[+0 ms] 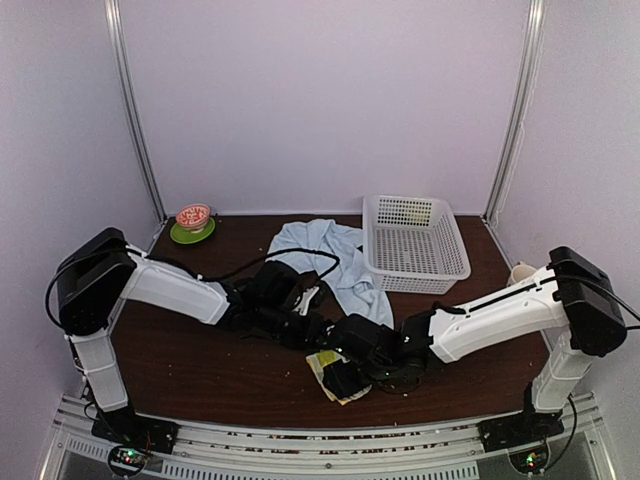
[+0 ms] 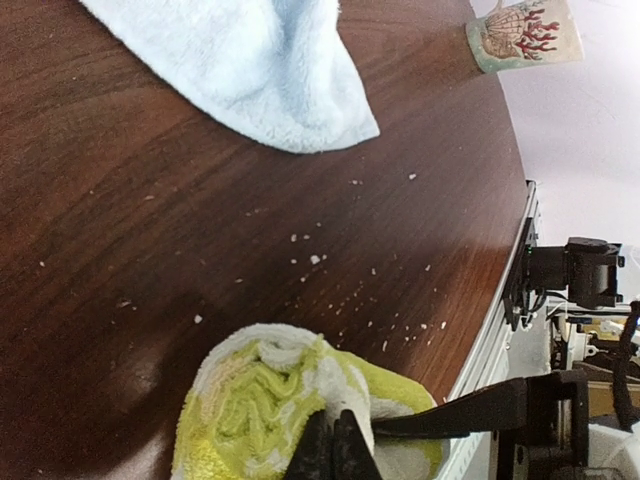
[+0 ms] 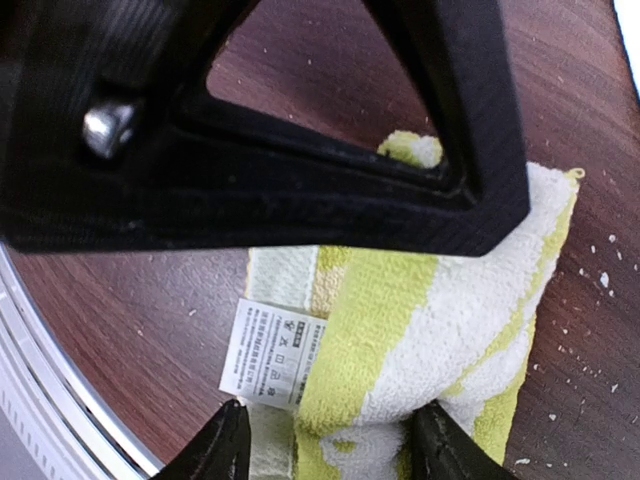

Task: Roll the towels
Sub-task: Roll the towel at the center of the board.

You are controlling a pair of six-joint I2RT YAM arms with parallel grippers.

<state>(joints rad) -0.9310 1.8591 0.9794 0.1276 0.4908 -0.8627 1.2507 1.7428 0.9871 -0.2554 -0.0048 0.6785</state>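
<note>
The small yellow-green towel (image 1: 323, 363) lies partly rolled near the table's front edge. In the left wrist view its rolled end (image 2: 255, 400) faces the camera. My left gripper (image 2: 335, 445) has its jaws pressed together at that end, pinching the outer white layer. My right gripper (image 3: 335, 445) is open and straddles the other end of the towel (image 3: 420, 320), with a white care label (image 3: 270, 355) beside its left finger. The two grippers (image 1: 322, 335) (image 1: 345, 378) meet over this towel. The larger light-blue towel (image 1: 330, 258) lies crumpled further back; one corner shows in the left wrist view (image 2: 260, 80).
A white plastic basket (image 1: 415, 268) stands at the back right. A red bowl on a green plate (image 1: 193, 222) sits at the back left. A cup (image 1: 522, 272) (image 2: 525, 30) stands near the right edge. White crumbs (image 2: 315, 260) dot the brown table (image 1: 200, 350).
</note>
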